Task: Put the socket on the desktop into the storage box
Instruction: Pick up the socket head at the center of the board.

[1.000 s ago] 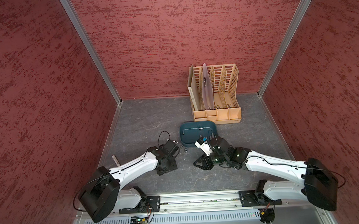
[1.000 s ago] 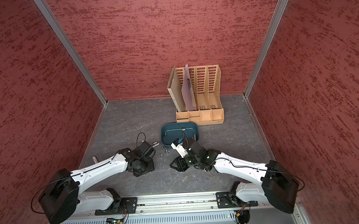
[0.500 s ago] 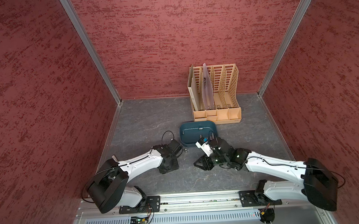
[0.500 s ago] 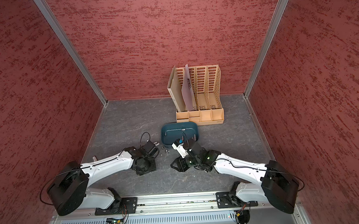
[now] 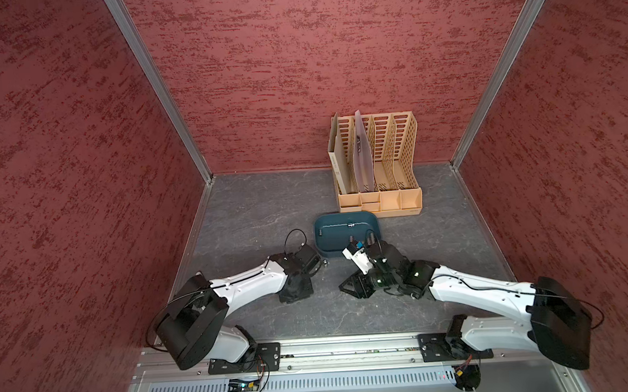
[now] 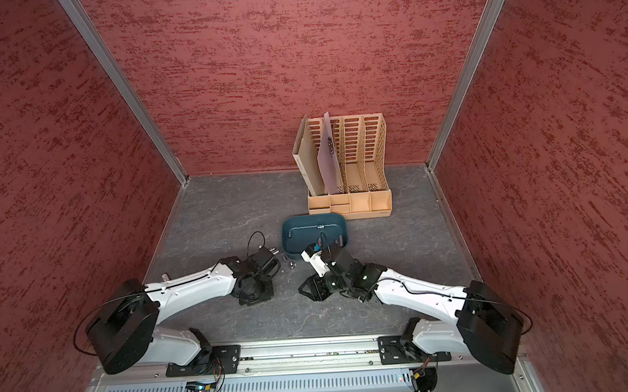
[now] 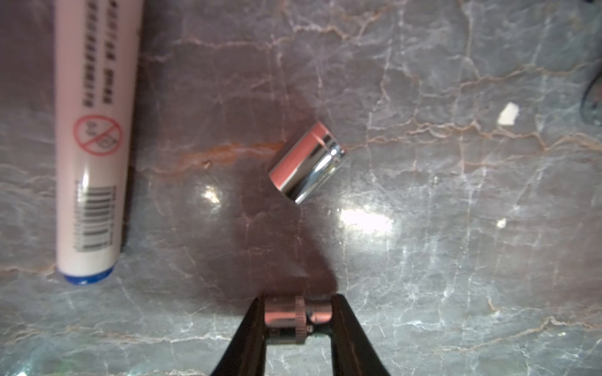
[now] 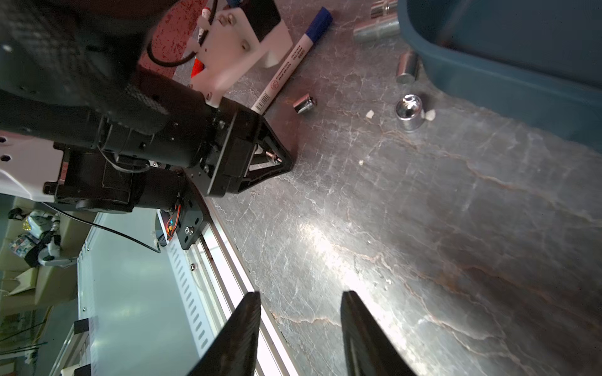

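The left pincer (image 7: 298, 302) gripped a small knurled socket (image 7: 283, 317) end to end, low at the desk (image 7: 423, 260), outside the teal storage box (image 5: 333, 236); the right pincer (image 8: 299, 298) stood half open, empty.

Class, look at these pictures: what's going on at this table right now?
The left gripper is clamped on a small knurled socket low at the desktop. Another chrome socket and a marker pen lie nearby. The right gripper is open and empty. The teal storage box sits close by, more loose sockets beside it.
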Controlling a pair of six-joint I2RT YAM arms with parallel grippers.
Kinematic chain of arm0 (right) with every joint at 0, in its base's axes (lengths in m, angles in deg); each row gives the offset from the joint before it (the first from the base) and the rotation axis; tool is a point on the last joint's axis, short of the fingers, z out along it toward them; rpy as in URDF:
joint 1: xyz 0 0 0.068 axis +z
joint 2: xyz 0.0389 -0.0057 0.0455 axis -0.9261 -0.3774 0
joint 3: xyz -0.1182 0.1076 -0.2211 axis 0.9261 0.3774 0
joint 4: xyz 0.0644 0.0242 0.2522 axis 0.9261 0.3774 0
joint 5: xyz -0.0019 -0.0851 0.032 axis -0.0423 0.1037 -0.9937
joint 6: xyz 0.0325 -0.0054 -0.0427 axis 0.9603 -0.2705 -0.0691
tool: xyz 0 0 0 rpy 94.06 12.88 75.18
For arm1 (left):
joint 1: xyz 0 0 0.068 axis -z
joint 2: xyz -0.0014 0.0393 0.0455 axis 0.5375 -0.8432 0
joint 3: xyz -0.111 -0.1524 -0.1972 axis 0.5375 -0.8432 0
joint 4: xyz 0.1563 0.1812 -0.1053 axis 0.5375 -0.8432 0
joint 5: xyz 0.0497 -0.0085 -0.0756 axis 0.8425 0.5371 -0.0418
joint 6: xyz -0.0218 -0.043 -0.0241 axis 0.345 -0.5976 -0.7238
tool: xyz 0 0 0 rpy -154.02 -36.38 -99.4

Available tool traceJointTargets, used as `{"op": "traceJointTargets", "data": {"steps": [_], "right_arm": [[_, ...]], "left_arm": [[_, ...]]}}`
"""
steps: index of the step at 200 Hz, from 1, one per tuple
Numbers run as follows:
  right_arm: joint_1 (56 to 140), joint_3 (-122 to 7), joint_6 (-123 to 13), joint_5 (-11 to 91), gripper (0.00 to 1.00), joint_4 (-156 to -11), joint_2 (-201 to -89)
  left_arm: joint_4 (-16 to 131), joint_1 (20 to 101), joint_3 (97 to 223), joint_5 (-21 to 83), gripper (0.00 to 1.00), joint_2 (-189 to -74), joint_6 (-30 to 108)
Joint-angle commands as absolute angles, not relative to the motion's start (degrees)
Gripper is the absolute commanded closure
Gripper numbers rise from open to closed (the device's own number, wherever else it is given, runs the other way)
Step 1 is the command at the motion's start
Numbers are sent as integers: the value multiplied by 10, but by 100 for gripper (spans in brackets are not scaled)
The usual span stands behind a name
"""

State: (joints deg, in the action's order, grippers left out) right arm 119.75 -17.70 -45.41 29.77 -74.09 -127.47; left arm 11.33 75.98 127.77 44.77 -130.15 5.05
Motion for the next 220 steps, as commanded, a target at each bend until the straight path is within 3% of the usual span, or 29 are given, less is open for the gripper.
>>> {"op": "traceJointTargets", "data": {"steps": [1,21,103,220], "right_arm": [[1199,-171,-449,308,55,-761,-1266],[1199,-169,-443,308,55,-769,-1261],[1191,-170,-424,331,55,-767,-1244],[1101,-190,-412,365,54,-716,-1208]], "left_arm": [[117,763,1287,452,79,-1304,50],[115,763,1292,452,84,-1300,52],[98,755,1365,443,83,-1311,81],[83,720,1525,418,83,-1394,147]]}}
